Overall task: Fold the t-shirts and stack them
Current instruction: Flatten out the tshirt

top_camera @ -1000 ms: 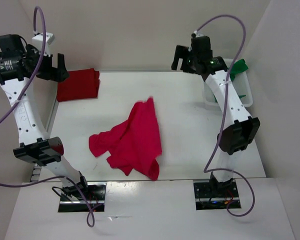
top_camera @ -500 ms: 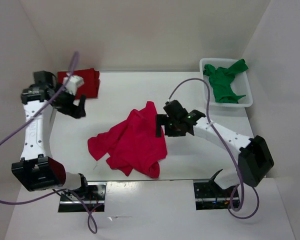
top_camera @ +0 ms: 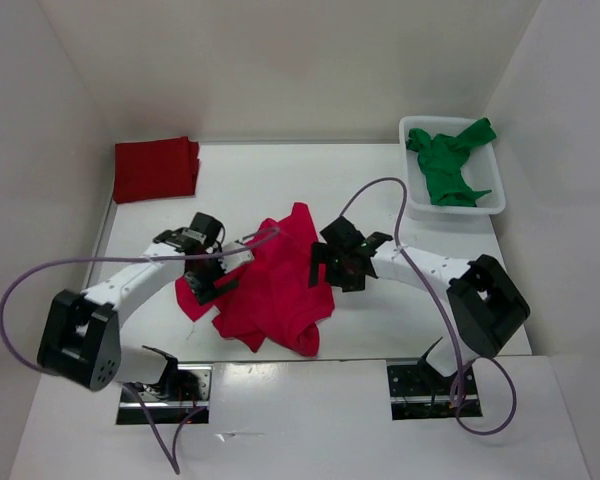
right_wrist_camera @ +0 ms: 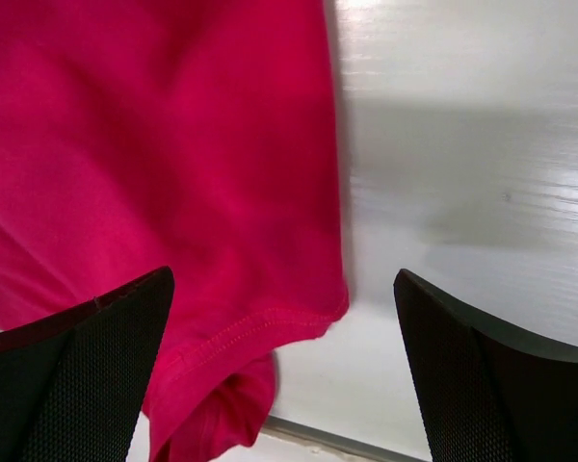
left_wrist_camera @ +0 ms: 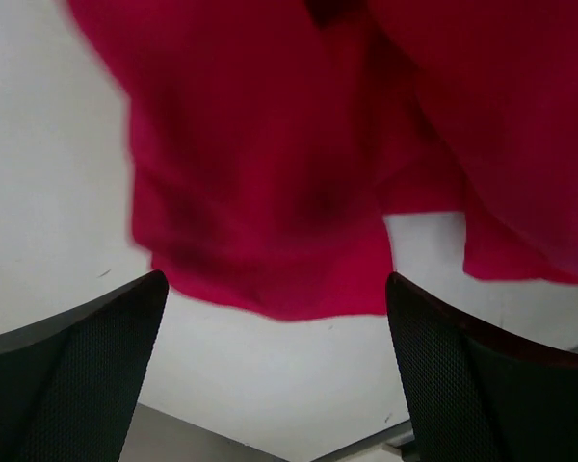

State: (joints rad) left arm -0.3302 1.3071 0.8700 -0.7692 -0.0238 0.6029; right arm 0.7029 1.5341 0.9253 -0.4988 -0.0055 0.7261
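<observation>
A flat white table [top_camera: 380, 190] carries a crumpled crimson cloth t-shirt [top_camera: 275, 290] at its middle, a folded dark red t-shirt [top_camera: 155, 170] at its far left corner, a white plastic basket [top_camera: 460, 209] far right

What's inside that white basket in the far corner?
A crumpled green t-shirt fills the white basket, one end draped over its far rim. Whether anything lies beneath the shirt cannot be seen, because the cloth covers the bottom.

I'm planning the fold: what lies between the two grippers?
The crumpled crimson shirt fills the stretch between the left gripper and the right gripper, as the top view shows. Both sets of jaws stand open.
</observation>
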